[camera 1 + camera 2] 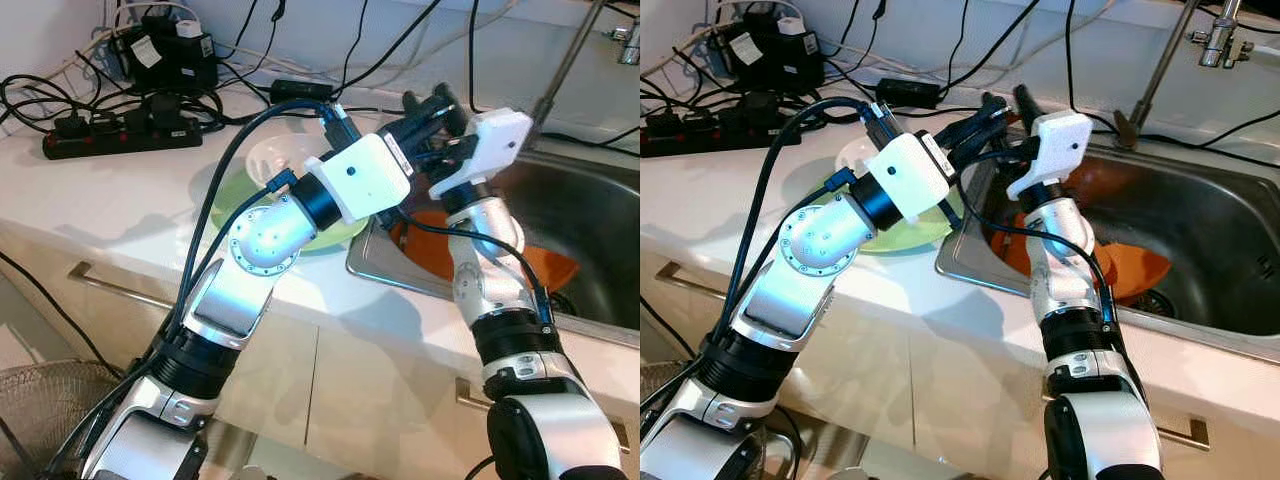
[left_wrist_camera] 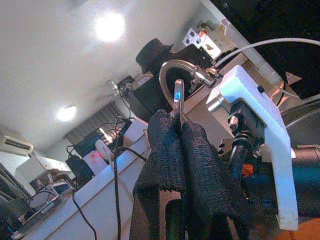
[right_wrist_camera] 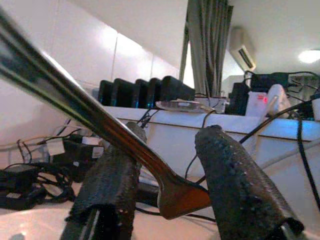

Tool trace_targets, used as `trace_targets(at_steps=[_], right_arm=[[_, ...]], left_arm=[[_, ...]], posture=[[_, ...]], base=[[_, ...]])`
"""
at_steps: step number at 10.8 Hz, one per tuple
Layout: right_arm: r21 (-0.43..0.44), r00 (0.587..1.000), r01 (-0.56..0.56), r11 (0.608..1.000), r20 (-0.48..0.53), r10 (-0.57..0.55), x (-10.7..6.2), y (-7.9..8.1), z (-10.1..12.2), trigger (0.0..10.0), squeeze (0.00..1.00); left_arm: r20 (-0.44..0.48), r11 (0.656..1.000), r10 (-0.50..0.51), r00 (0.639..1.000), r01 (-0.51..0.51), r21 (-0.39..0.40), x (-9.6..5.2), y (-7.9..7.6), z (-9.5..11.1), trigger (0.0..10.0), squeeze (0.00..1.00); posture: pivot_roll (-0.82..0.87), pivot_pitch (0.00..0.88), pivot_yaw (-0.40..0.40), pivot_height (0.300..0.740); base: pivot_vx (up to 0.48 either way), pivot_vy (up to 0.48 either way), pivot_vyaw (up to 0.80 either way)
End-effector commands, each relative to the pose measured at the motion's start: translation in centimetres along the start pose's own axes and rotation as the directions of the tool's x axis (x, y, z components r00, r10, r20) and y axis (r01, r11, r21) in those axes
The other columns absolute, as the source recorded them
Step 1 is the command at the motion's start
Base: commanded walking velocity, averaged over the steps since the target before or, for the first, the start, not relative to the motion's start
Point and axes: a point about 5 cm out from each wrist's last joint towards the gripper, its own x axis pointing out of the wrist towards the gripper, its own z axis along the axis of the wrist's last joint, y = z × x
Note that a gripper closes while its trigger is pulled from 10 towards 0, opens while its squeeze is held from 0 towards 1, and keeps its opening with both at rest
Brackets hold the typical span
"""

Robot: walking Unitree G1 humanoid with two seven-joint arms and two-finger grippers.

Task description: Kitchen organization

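Left wrist view has the left gripper (image 2: 179, 145) pinched tight on a thin shiny metal utensil handle (image 2: 178, 100); in the right wrist view the right gripper (image 3: 167, 175), fingers parted, straddles the same handle's flat end (image 3: 175, 192). Both meet at 12 o'clock, above the steel sink's (image 1: 590, 250) left rim. A white bowl (image 1: 280, 160) rests on a green plate (image 1: 235, 195) at 10 o'clock, an orange plate (image 1: 1130, 265) in the sink. Probably a mid-air handover, with little yet sorted.
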Motion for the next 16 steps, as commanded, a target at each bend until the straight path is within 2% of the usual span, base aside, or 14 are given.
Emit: trace_targets(at_steps=[1, 6, 7, 13, 14, 15, 16], right_arm=[[0.01, 0.999, 0.036, 0.999, 0.026, -0.036, -0.1, -0.7, 0.6, 0.0, 0.0], [0.01, 0.999, 0.036, 0.999, 0.023, -0.036, -0.1, -0.7, 0.5, 0.0, 0.0], [0.011, 0.999, 0.038, 0.999, 0.021, -0.038, -0.1, -0.7, 0.5, 0.0, 0.0], [-0.014, 0.998, 0.061, 0.998, 0.015, -0.061, -0.2, -1.6, 0.6, 0.0, 0.0], [-0.038, 0.997, 0.075, 0.996, 0.014, -0.075, 0.0, -2.3, 0.8, 0.0, 0.0], [-0.07, 0.995, 0.102, 0.992, 0.016, -0.101, 0.2, -3.4, 1.3, 0.0, 0.0], [-0.11, 0.99, 0.143, 0.984, 0.018, -0.142, 0.4, -4.9, 1.9, 0.0, 0.0]], left_arm=[[-0.028, 1.0, 0.003, 1.0, -0.003, 0.005, -0.1, 0.1, -0.4, 10.0, 0.0], [-0.043, 0.998, 0.07, 0.997, -0.07, -0.002, -0.2, 1.1, -0.5, 10.0, 0.0], [-0.059, 0.995, 0.1, 0.993, -0.1, -0.008, -0.3, 1.5, -0.8, 10.0, 1.0], [-0.052, 0.99, 0.142, 0.989, -0.142, -0.011, -0.3, 2.0, -0.6, 10.0, 1.0], [-0.049, 0.989, 0.142, 0.989, -0.143, -0.03, -0.4, 1.9, -0.5, 10.0, 0.95], [-0.044, 0.989, 0.127, 0.991, -0.13, -0.068, -0.5, 1.4, -0.4, 10.0, 0.0], [-0.057, 0.988, 0.109, 0.992, -0.115, -0.104, -1.0, 0.9, -0.6, 10.0, 0.0]], posture=[[0.23, 0.037, -0.033, 0.725], [0.24, 0.033, -0.034, 0.725], [0.24, 0.033, -0.034, 0.725], [0.24, 0.039, -0.036, 0.725], [0.24, 0.038, -0.035, 0.725], [0.24, 0.036, -0.036, 0.725], [0.24, 0.037, -0.035, 0.725]], base=[[0.0, 0.0, 0.0], [0.0, 0.0, 0.0], [0.0, 0.0, 0.0], [0.0, 0.0, 0.0], [0.0, 0.0, 0.0], [0.0, 0.0, 0.0], [0.0, 0.0, 0.0]])
